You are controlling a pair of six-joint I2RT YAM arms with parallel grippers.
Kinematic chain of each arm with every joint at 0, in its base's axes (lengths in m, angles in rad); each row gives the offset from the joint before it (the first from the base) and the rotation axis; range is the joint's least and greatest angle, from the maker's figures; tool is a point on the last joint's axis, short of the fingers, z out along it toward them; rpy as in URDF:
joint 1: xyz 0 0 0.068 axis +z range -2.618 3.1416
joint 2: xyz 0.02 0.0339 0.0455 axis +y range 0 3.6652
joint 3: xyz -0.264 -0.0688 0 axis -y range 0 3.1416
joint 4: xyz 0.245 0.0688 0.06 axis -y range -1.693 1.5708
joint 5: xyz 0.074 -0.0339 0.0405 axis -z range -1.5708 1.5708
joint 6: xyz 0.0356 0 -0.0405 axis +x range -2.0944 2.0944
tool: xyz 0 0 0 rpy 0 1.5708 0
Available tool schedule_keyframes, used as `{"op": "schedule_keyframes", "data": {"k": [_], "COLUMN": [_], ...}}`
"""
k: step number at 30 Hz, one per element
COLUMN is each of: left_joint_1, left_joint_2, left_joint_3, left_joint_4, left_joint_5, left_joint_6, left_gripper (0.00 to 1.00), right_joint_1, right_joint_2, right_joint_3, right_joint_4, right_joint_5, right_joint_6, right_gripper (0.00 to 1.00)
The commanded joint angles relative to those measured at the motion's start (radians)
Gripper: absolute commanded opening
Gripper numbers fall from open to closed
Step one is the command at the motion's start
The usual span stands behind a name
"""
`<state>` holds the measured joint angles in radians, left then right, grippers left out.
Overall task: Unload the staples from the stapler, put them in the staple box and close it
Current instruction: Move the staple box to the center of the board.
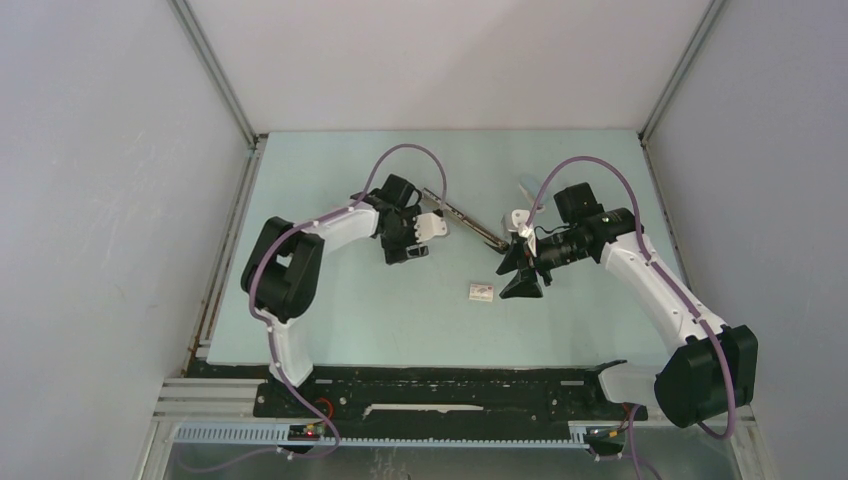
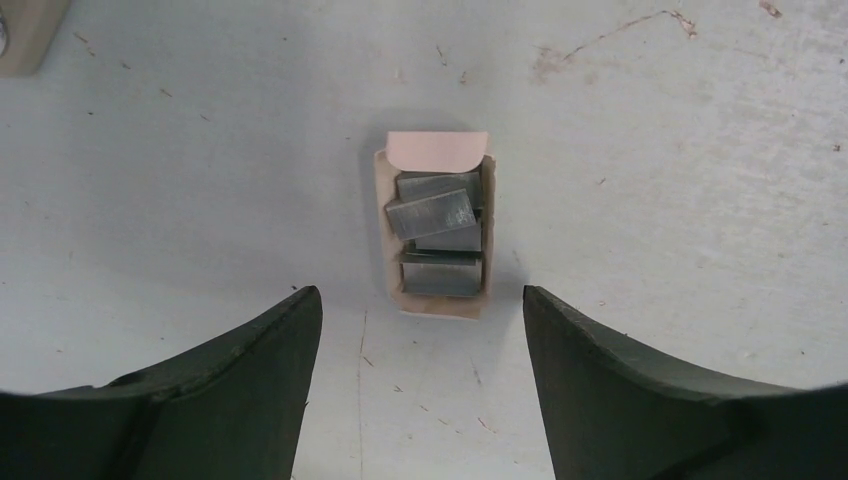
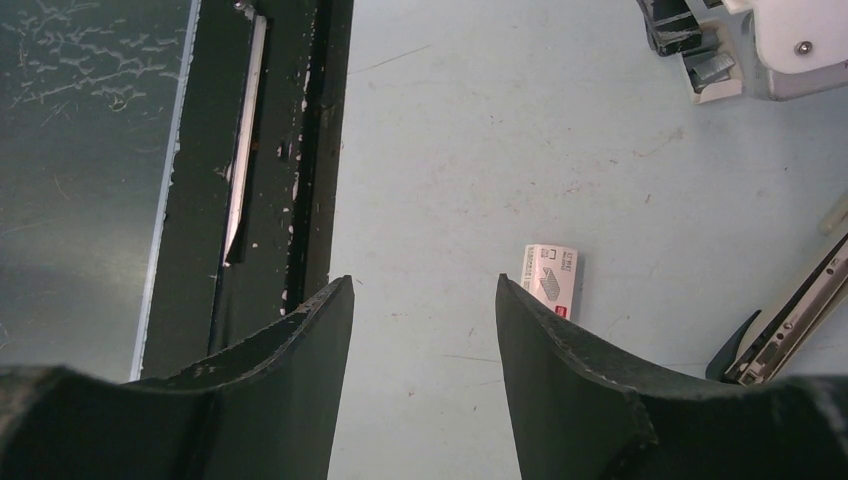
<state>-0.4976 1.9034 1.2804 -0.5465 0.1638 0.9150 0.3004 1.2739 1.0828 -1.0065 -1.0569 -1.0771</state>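
The stapler (image 1: 462, 220) is long, slim and silver, and lies slantwise on the table between my two grippers. Its end shows at the right edge of the right wrist view (image 3: 800, 305). The staples (image 2: 432, 215) are several silver-grey strips in a small open pink-white tray (image 2: 435, 302), also seen in the right wrist view (image 3: 712, 68). My left gripper (image 1: 405, 250) (image 2: 420, 300) is open and empty, hovering just short of the tray. My right gripper (image 1: 521, 283) (image 3: 425, 290) is open and empty, near the stapler's end but not touching it.
A small white staple box (image 1: 481, 291) (image 3: 550, 280) lies on the table beside my right fingers. A black rail (image 3: 300, 150) runs along the table's near edge. A small pale item (image 1: 526, 186) lies at the back. A beige corner (image 2: 25, 35) shows top left.
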Motion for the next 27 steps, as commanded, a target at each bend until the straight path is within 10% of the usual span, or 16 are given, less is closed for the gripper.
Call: {"op": "schedule_keyframes", "data": {"k": [1,27], "left_joint_1": [-0.007,-0.047], "left_joint_2": [0.013,0.086], "left_joint_3": [0.067,0.156], "left_joint_4": [-0.018,-0.104], "left_joint_5": [-0.016,-0.067], "left_joint_6": [-0.018,0.004], "left_gripper": [0.78,0.57], "right_joint_1": [-0.012,-0.037], "right_joint_2": [-0.011,-0.027], "right_joint_3": [0.009,0.009], "right_joint_4": [-0.010,-0.024], "right_joint_5": [-0.032,-0.049], "right_joint_6": [-0.024,-0.036], "right_gripper": [0.63,0.63]}}
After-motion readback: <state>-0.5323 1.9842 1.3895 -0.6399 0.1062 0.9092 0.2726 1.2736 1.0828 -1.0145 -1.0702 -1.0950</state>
